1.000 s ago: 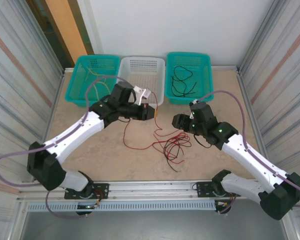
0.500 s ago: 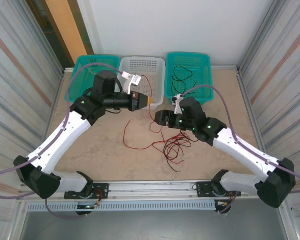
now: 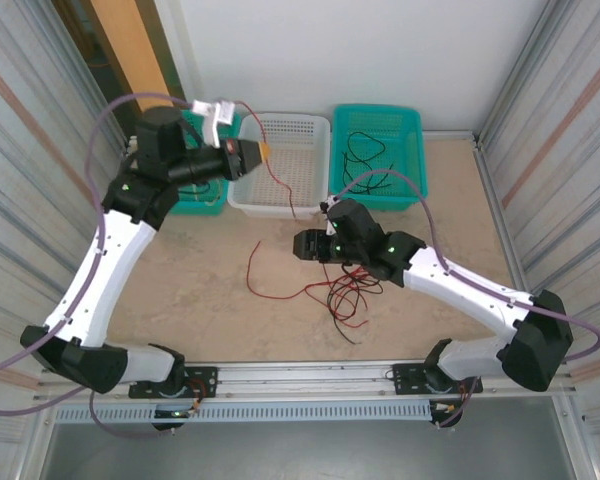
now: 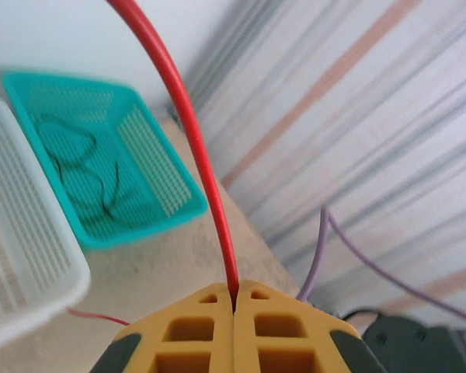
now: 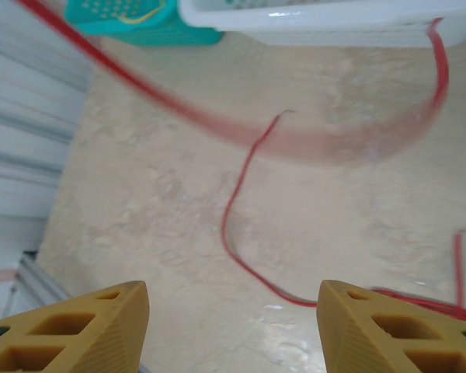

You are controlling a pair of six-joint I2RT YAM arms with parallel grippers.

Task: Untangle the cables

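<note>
The right pincer (image 5: pixel 231 305) holds its yellow fingers (image 5: pixel 85 326) wide apart above the desk (image 5: pixel 140 194). A red cable (image 5: pixel 231 233) curves on the desk between them. A blurred red strand (image 5: pixel 326 144) arcs up to the white basket (image 5: pixel 334 14), beside a teal basket (image 5: pixel 132 23).

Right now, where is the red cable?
From above, the red cable runs from the left gripper, over the white basket, to its loose end in the air by the basket's front rim.
</note>
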